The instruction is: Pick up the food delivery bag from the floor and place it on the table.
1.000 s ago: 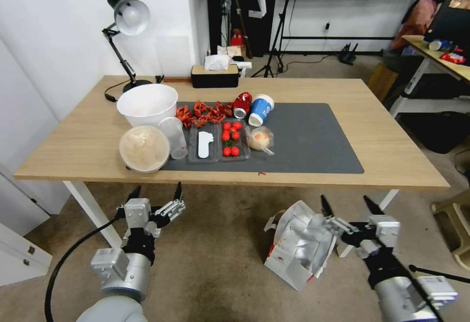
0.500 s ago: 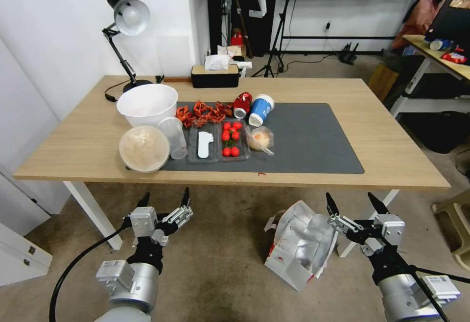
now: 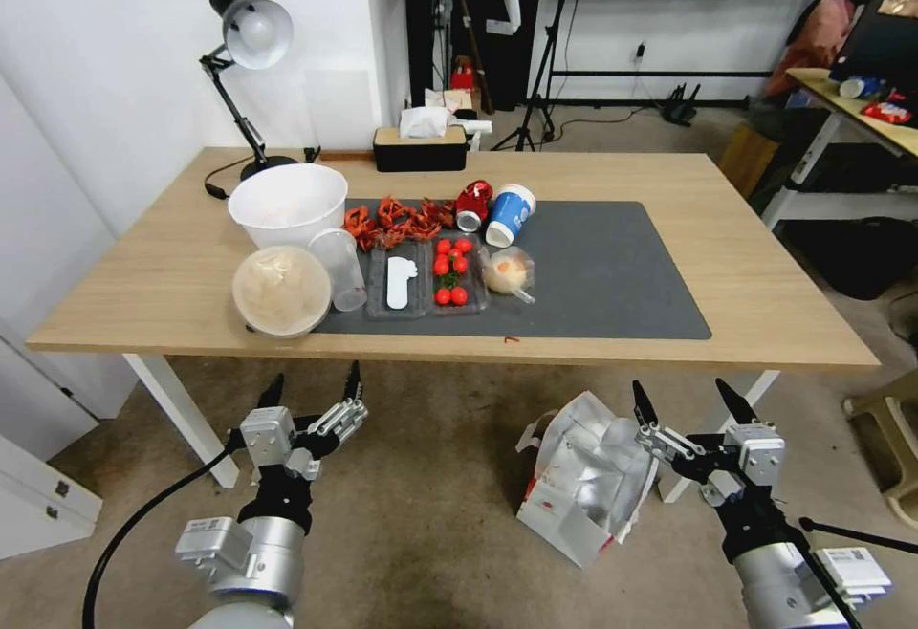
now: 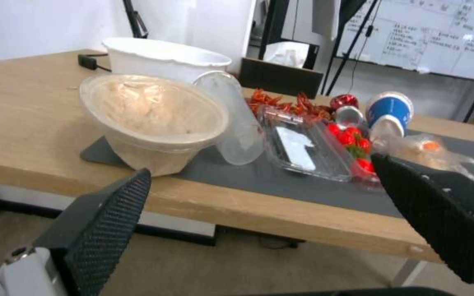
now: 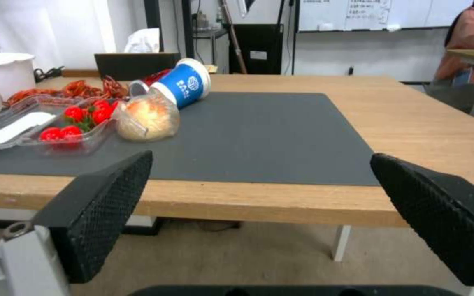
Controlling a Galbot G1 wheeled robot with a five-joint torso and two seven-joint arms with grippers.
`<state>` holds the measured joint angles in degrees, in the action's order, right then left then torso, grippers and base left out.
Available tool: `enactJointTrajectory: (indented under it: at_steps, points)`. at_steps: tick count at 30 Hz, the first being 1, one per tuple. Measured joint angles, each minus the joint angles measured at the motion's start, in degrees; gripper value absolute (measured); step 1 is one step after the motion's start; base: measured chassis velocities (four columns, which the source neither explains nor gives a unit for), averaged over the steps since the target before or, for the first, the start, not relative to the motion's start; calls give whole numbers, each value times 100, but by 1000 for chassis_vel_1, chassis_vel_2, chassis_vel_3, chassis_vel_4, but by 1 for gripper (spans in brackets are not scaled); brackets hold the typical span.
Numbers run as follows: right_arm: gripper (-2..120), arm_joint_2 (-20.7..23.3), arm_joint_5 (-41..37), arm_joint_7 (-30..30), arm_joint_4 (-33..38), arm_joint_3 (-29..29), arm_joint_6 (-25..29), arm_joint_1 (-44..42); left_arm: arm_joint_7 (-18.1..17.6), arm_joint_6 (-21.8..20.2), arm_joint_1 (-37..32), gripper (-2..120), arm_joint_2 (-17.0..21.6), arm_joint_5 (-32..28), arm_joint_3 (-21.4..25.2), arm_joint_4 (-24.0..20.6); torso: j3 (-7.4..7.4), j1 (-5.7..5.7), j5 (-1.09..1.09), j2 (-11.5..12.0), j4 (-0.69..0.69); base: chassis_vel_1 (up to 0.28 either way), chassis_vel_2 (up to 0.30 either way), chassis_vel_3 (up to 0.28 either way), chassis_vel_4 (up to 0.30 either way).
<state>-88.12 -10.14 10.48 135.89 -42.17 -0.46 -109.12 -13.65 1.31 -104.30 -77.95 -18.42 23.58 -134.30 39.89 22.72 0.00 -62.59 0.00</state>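
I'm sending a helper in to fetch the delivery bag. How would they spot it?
Look at the floor in front of the table, near its right leg. The food delivery bag lies there tipped over: white, boxy, red-trimmed, crinkled silver lining showing.

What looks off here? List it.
The food delivery bag lies crumpled and tipped on the floor, foil lining showing. On the table, a blue cup and a red can lie on their sides.
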Motion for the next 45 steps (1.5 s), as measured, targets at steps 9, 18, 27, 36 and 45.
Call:
enactJointTrajectory:
  at_steps: [9,18,27,36,45]
  points:
    - [100,-45,1,0,-23,40,32,-3,33,7,-10,100,0,151,25,9,-121,-101,1,222,0,0,0,0,0]
    - [100,-40,1,17,-35,32,32,12,35,2,9,100,26,173,30,77,-296,-230,0,525,0,0,0,0,0]
    - [100,-41,-5,9,-40,47,69,36,53,17,16,100,75,266,85,164,-451,-354,0,802,0,0,0,0,0]
    - [100,-96,-19,24,-60,76,153,29,15,28,18,100,58,298,84,178,-585,-460,0,1043,0,0,0,0,0]
    - [100,-134,-28,28,-71,117,179,33,-20,41,29,100,52,305,80,182,-726,-558,0,1284,0,0,0,0,0]
